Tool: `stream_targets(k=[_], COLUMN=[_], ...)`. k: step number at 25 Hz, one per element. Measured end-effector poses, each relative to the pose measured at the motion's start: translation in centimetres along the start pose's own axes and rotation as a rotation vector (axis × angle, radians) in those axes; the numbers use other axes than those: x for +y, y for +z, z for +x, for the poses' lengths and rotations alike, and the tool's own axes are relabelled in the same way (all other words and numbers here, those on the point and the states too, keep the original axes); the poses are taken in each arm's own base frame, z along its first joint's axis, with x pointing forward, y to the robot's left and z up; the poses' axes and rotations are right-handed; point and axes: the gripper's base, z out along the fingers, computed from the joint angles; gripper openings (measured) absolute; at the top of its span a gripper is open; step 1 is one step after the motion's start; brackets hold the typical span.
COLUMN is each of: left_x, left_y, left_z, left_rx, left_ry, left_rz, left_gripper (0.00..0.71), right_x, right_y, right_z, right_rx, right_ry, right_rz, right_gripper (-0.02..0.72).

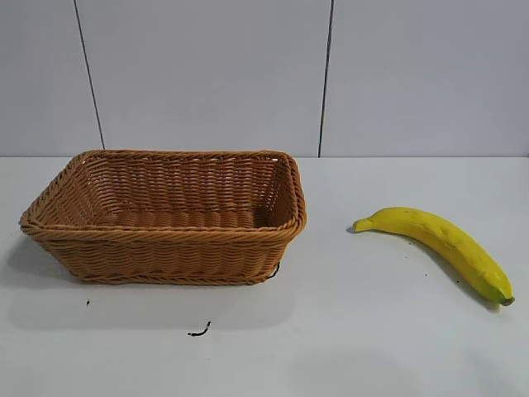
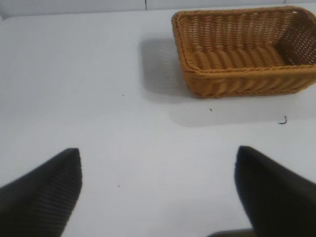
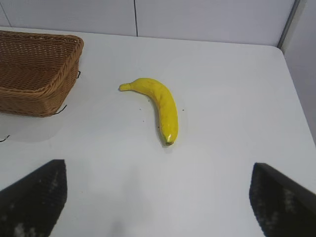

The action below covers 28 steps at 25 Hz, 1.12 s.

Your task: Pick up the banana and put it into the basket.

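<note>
While the basket (image 1: 165, 217) sits with nothing in it on the white table (image 1: 347, 331), the banana (image 1: 438, 244) lies on the table well apart, to its right. Left gripper (image 2: 158, 192) and right gripper (image 3: 157, 197) both spread wide, grasping nothing.

A white table (image 1: 347, 331) fills the lower half of the exterior view, lit evenly from above, with soft shadows on its surface. Behind its far edge rises a pale grey panelled wall (image 1: 207, 74), divided by two thin dark vertical seams (image 1: 326, 78). A small dark mark (image 1: 199, 332) lies near the table's front edge.
</note>
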Motion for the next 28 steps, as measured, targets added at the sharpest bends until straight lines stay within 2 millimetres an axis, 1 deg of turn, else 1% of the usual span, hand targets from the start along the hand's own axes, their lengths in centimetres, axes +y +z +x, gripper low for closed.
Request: stream_targets(k=[10, 12, 16, 19, 21, 24, 26, 28], left_x=[0.0, 0.0, 0.0, 0.0, 0.0, 0.0, 0.0, 0.0], left_y=[0.0, 0.0, 0.0, 0.0, 0.0, 0.0, 0.0, 0.0], left_z=[0.0, 0.0, 0.0, 0.0, 0.0, 0.0, 0.0, 0.0], left_rx=[0.0, 0.0, 0.0, 0.0, 0.0, 0.0, 0.0, 0.0], left_ry=[0.0, 0.0, 0.0, 0.0, 0.0, 0.0, 0.0, 0.0], left_rz=[0.0, 0.0, 0.0, 0.0, 0.0, 0.0, 0.0, 0.0], left_gripper=[0.635, 0.635, 0.635, 0.635, 0.635, 0.635, 0.635, 0.635], right_x=[0.0, -0.1, -0.1, -0.2, -0.3, -0.5, -0.7, -0.9], right_y=[0.0, 0.0, 1.1, 3.0, 5.0, 8.5, 11.1, 14.2], right_z=[-0.1, -0.9, -4.6, -7.8, -10.0, -12.5, -13.7, -14.5], right_rx=[0.005, 0.026, 0.117, 0.214, 0.284, 0.389, 0.462, 0.555], right_ry=[0.002, 0.003, 0.01, 0.016, 0.02, 0.025, 0.03, 0.032], right_rz=[0.004, 0.006, 0.007, 0.007, 0.008, 0.008, 0.008, 0.007], right_gripper=[0.686, 0.686, 0.686, 0.686, 0.686, 0.686, 0.686, 0.686])
